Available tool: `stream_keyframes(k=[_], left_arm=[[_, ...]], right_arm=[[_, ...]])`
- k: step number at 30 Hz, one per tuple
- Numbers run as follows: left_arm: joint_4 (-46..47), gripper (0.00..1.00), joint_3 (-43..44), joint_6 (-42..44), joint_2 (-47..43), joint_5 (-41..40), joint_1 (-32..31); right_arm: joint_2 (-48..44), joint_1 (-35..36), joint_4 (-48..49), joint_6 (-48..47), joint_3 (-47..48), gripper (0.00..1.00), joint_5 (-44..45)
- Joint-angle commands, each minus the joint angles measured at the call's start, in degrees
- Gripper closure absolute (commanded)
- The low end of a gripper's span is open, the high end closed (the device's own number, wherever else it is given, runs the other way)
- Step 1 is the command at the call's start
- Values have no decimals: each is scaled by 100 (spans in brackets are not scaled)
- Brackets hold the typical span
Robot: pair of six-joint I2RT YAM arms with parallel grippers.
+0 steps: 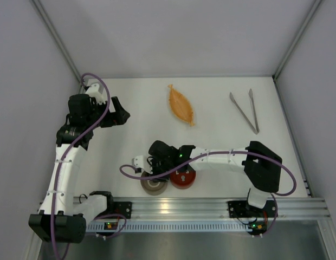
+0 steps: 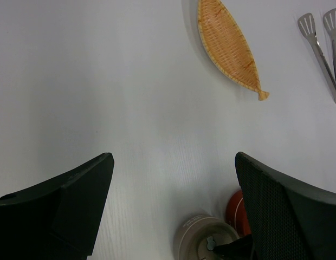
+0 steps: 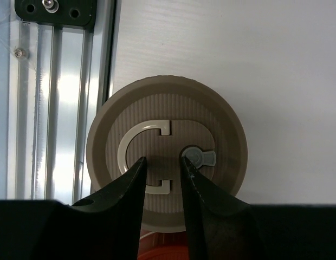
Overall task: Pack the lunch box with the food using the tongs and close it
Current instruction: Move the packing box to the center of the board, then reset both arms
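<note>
**Tongs lying at two o'clock from the right fingers**

The right arm is reaching across the near edge. The right gripper (image 3: 162, 162) is hovering over the round beige ribbed lid (image 3: 211, 114), fingers standing narrowly apart astride the lid's flat C-shaped handle (image 3: 127, 146), gripping nothing. The left gripper (image 2: 173, 162) is gaping wide and empty at eleven o'clock. The slim silver metal tongs (image 1: 243, 112) are lying at two o'clock, well apart from both grippers, long axis running roughly twelve-to-six, joined end nearest; the right arm's base is sitting nearer. No food pieces are showing.
</note>
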Motion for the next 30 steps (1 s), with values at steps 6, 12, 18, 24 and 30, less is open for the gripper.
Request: stream_keyframes(k=[6, 12, 18, 24, 30], left_arm=[[118, 2, 14, 103, 28, 138, 39], [-23, 2, 199, 226, 195, 348, 39], [-163, 2, 419, 524, 546, 428, 39], [-181, 2, 480, 1034, 1109, -10, 39], [3, 2, 261, 1236, 1601, -451, 39]], right_arm=[[-228, -202, 107, 20, -137, 63, 284], [-1054, -281, -77, 143, 214, 50, 161], [-1872, -877, -543, 275, 575, 27, 196], [-2759, -2871, -614, 740, 208, 1, 55], [-3533, -5198, -710, 1127, -793, 1, -50]])
